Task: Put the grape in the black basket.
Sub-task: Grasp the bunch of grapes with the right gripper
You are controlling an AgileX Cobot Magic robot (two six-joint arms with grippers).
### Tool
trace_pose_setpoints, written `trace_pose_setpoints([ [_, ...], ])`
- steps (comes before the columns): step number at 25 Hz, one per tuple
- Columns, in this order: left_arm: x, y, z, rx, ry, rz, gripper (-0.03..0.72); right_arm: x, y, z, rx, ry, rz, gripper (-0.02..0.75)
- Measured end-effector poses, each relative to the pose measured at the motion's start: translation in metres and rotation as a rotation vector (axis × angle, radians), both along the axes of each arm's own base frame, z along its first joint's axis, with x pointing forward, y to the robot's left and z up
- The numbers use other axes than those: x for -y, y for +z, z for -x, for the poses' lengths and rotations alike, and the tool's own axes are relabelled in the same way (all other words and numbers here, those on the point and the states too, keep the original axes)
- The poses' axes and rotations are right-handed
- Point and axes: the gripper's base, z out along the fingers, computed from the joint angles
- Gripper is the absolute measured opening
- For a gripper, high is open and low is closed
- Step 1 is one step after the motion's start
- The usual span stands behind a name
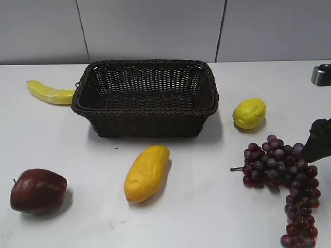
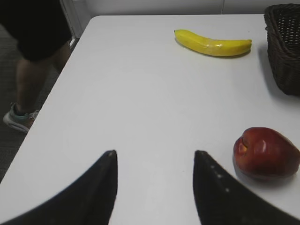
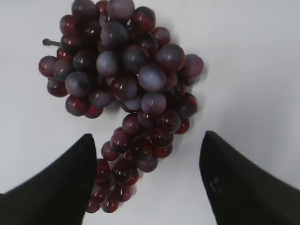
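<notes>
The grape (image 1: 282, 170) is a long dark purple-red bunch lying on the white table at the front right. In the right wrist view the grape (image 3: 126, 89) fills the upper middle, its narrow tail running down between my fingers. My right gripper (image 3: 147, 140) is open, just above the bunch's tail; in the exterior view it is a dark shape (image 1: 316, 142) at the bunch's right edge. The black basket (image 1: 147, 111) stands empty at the back centre; its corner shows in the left wrist view (image 2: 283, 51). My left gripper (image 2: 154, 154) is open and empty over bare table.
A dark red apple (image 1: 37, 190) lies at the front left, also in the left wrist view (image 2: 266, 152). A banana (image 1: 49, 93) lies left of the basket. A yellow mango (image 1: 146, 173) lies in front of the basket, a lemon (image 1: 249, 113) to its right.
</notes>
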Motion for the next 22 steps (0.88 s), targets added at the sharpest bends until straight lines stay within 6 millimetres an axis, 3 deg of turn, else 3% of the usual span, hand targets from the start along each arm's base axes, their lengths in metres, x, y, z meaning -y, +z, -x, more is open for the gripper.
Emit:
trace_pose_setpoints([
  [13, 0.0, 0.0, 0.0, 0.0, 0.0, 0.0, 0.48, 0.0, -0.073, -0.021, -0.177, -0.015, 0.023, 0.512],
  [16, 0.0, 0.0, 0.0, 0.0, 0.0, 0.0, 0.48, 0.0, -0.078, -0.021, -0.193, -0.015, 0.023, 0.419],
  [19, 0.0, 0.0, 0.0, 0.0, 0.0, 0.0, 0.48, -0.001, -0.078, -0.021, -0.195, -0.024, 0.014, 0.229],
  [22, 0.0, 0.0, 0.0, 0.0, 0.0, 0.0, 0.48, -0.002, -0.074, -0.021, -0.189, -0.032, 0.004, 0.155],
])
